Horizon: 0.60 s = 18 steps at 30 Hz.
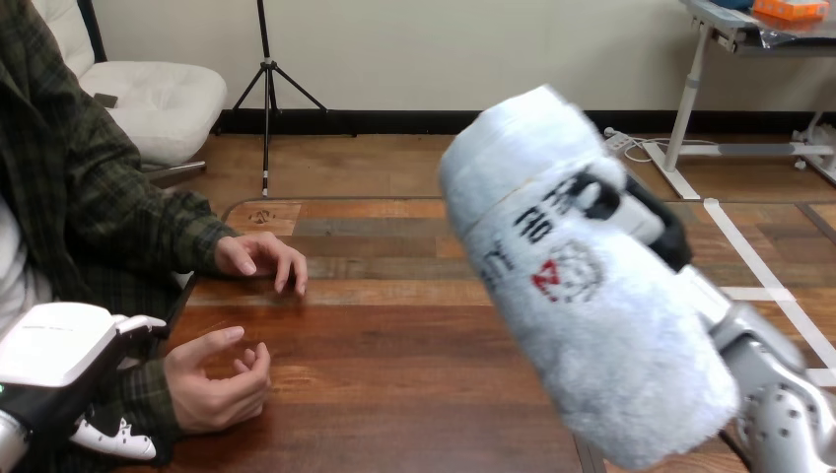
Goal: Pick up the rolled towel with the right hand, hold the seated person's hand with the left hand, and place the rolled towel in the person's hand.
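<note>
At 8 o'clock, nearest the camera, the left robot hand [54, 360] comes in from the bottom left corner, its white shell facing up. It is open around the person's sleeved wrist [148, 394]: a white finger [113, 439] curls under the sleeve and another tip shows above it. Just to the 3 o'clock side of that wrist lies the person's near hand [219, 384], palm up on the desk [414, 374], fingers loosely bent and holding nothing.

At 4 o'clock the silver right arm [784, 404] rises from the bottom right corner. It ends in the right robot hand [641, 212], whose black fingers are wrapped round the towel [582, 296] and grip it. The towel is a thick white roll held in the air above the desk, well apart from the person's near hand. It is tilted, with its upper end toward 11 o'clock and its lower end toward 5 o'clock, and its edges are blurred. It hides much of the right robot hand behind it.

Farther off, at 10 o'clock, the person's far hand [261, 258] rests palm down on the desk near the desk's far left corner, apart from both robot hands and from the towel
</note>
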{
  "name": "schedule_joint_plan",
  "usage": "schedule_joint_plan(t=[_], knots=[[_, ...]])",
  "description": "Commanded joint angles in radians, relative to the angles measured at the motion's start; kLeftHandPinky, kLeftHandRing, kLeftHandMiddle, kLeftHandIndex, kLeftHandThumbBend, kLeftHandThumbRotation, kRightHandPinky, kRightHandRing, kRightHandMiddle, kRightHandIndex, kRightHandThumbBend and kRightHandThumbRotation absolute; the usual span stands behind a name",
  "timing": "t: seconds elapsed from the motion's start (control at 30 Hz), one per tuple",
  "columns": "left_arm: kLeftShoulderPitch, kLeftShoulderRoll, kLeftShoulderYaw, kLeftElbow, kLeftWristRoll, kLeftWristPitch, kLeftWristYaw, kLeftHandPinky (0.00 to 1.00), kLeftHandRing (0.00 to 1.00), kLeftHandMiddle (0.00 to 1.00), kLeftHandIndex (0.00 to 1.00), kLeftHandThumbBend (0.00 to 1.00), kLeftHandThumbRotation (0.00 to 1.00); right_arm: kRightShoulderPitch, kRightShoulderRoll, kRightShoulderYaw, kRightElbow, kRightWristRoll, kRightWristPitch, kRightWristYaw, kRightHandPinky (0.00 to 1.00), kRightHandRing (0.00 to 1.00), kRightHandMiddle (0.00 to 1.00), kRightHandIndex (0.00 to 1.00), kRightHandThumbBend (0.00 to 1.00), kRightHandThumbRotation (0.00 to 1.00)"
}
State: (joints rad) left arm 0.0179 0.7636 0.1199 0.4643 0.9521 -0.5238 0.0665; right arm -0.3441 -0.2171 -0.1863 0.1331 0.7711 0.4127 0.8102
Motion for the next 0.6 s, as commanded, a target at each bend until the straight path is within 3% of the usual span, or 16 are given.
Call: schedule_joint_plan(t=[0.0,0.13,0.57], knots=[[-0.207,0.064,-0.110,0.137,0.022,-0.015,0.059,0.66,0.77,0.80,0.81,1.00,0.37,-0.093,-0.055,-0.129,-0.311,0.172,0.002,-0.038,0.04,0.10,0.19,0.19,0.81,0.00],[-0.218,0.062,-0.122,0.154,0.014,-0.007,0.044,0.68,0.78,0.81,0.82,1.00,0.37,-0.089,-0.063,-0.131,-0.321,0.192,0.012,-0.050,0.03,0.09,0.19,0.19,0.79,0.00],[-0.263,0.052,-0.190,0.245,0.017,-0.006,0.078,0.68,0.77,0.80,0.81,1.00,0.34,-0.077,-0.079,-0.130,-0.336,0.249,0.017,-0.067,0.02,0.09,0.18,0.18,0.83,0.00]])
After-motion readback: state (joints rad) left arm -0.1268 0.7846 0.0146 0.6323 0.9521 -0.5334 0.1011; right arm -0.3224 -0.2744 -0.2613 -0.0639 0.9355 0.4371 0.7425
